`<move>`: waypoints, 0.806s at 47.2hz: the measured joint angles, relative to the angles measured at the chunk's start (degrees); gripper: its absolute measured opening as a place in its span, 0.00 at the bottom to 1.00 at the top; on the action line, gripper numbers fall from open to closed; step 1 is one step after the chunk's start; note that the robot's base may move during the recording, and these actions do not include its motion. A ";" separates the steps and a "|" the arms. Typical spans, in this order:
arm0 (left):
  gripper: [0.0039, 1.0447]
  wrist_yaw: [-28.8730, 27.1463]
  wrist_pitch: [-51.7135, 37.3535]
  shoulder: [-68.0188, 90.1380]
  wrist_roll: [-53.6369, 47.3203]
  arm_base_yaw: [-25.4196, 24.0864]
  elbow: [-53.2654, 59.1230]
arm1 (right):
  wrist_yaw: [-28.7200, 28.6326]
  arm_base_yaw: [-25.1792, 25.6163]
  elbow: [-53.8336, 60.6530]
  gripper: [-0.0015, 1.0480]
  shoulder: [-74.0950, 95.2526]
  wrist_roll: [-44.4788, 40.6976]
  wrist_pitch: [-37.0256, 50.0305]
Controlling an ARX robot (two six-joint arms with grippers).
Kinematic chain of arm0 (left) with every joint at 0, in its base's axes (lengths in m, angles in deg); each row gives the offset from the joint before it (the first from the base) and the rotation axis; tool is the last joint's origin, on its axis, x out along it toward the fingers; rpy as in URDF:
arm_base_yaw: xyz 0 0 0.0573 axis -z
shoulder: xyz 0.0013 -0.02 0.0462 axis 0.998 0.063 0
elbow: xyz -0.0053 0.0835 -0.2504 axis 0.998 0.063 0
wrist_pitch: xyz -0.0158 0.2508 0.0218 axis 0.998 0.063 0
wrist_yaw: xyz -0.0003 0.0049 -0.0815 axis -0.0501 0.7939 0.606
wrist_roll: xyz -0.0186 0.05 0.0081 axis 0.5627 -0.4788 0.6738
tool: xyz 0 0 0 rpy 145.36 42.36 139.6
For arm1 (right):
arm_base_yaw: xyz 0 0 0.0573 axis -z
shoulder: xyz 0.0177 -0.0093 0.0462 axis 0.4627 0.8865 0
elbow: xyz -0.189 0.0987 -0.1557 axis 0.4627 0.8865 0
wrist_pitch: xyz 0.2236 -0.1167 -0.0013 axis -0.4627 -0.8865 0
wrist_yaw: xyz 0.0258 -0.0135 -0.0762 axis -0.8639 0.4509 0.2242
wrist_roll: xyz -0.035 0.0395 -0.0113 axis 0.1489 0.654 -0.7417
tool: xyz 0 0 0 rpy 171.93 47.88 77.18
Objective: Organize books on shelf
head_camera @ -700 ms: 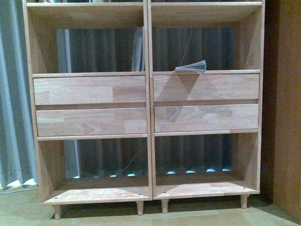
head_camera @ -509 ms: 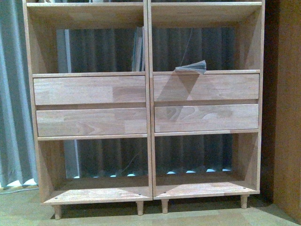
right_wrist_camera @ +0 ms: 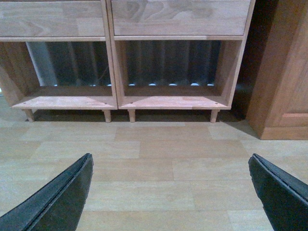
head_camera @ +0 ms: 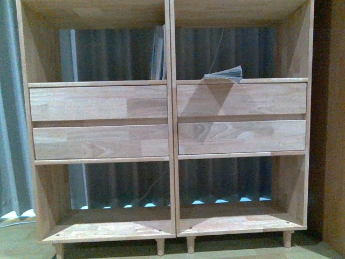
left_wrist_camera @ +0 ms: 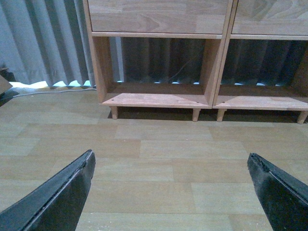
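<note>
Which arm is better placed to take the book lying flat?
Probably the right: the flat book lies in the right column of the shelf, that arm's side. The left claw and right claw are both open, empty.

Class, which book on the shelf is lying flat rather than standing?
The book in the right compartment above the drawers: it lies flat at the front edge; the others stand upright left of the divider.

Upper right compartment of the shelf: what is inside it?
One book lies flat at the front edge, page edges toward the camera. Behind it the curtain shows through the open back. The shelf board under it shows edge-on, so anything low further back is hidden.
</note>
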 joint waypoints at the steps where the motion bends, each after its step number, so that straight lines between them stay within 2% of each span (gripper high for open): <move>1: 0.93 -0.02 0.00 0.00 0.00 0.00 0.00 | 0.00 0.00 0.00 0.93 0.00 0.00 0.00; 38: 0.93 0.00 0.00 -0.02 0.00 0.00 0.00 | 0.02 0.00 0.00 0.93 -0.02 0.00 0.00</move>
